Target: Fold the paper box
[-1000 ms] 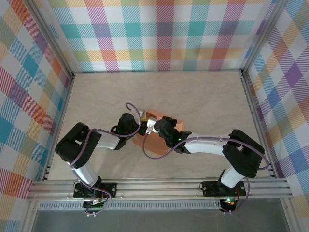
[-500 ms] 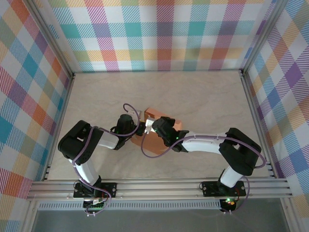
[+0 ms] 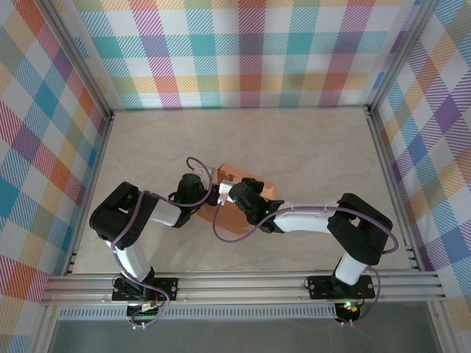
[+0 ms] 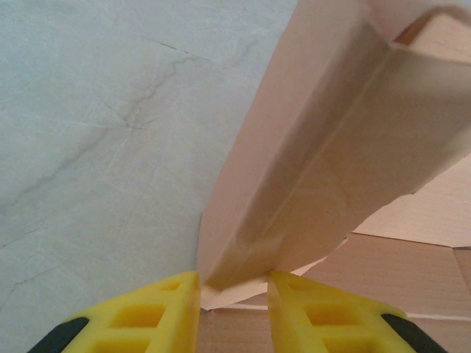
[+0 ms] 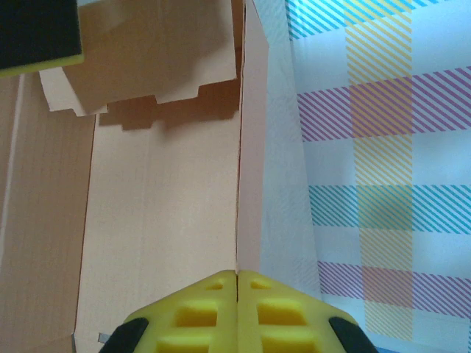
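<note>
Left fingers (image 4: 168, 312) are part open at the lower corner of a raised, folded wall of the paper box (image 4: 331, 132), as I read it. From above I see the box lying mid-surface (image 3: 309, 147) between my two wrists (salmon card, partly folded up). Right fingers (image 5: 206, 312) are pinched tight on a thin upright wall, with the box floor to their left.
</note>
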`<state>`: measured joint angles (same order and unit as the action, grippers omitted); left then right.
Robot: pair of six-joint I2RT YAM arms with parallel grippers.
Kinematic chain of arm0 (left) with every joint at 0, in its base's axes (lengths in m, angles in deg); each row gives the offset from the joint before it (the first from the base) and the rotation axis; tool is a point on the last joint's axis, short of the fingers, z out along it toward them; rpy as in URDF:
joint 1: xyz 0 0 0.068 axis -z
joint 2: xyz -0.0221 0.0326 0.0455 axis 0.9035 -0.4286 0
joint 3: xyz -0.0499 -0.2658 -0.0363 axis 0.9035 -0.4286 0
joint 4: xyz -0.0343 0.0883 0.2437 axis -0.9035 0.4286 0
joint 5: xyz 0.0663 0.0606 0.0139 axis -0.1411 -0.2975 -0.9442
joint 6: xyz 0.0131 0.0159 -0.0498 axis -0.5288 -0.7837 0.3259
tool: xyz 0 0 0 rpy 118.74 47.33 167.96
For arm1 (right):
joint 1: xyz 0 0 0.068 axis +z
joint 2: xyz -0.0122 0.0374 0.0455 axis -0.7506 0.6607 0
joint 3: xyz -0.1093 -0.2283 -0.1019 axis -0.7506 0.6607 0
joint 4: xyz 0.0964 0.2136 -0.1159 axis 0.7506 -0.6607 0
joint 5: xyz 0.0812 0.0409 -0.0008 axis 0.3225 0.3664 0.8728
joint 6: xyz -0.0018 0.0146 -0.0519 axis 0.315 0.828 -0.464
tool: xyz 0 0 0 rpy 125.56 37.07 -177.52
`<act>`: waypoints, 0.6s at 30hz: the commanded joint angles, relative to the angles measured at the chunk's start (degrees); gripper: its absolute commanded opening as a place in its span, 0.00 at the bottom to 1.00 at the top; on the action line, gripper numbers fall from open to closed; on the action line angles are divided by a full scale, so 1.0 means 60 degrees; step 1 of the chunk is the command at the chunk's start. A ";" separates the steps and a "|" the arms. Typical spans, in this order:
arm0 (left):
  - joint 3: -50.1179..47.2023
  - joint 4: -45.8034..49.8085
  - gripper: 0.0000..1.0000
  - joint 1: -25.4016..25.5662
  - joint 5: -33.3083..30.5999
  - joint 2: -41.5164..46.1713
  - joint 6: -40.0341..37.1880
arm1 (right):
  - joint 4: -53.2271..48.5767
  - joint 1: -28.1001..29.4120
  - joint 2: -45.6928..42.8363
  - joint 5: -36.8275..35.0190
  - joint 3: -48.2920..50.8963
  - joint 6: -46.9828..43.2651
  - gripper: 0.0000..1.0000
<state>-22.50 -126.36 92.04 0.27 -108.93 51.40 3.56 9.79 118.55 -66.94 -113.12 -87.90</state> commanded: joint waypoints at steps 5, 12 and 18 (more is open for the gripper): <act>0.0226 -0.0360 0.29 -0.0109 0.0231 -0.0247 0.0110 | -0.0217 0.0367 0.0267 0.0154 -0.0107 0.0085 0.00; 0.0212 -0.1105 0.32 -0.0102 0.0450 -0.0372 -0.0022 | -0.0771 0.0428 0.0277 0.0244 -0.0265 0.0604 0.00; 0.0212 -0.1427 0.30 -0.0102 0.0465 -0.0474 -0.0024 | -0.1122 0.0428 0.0255 0.0323 -0.0324 0.0866 0.00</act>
<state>-22.40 -130.36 91.78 1.41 -111.29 51.40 0.92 11.78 118.95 -67.09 -113.99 -85.23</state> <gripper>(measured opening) 0.303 0.042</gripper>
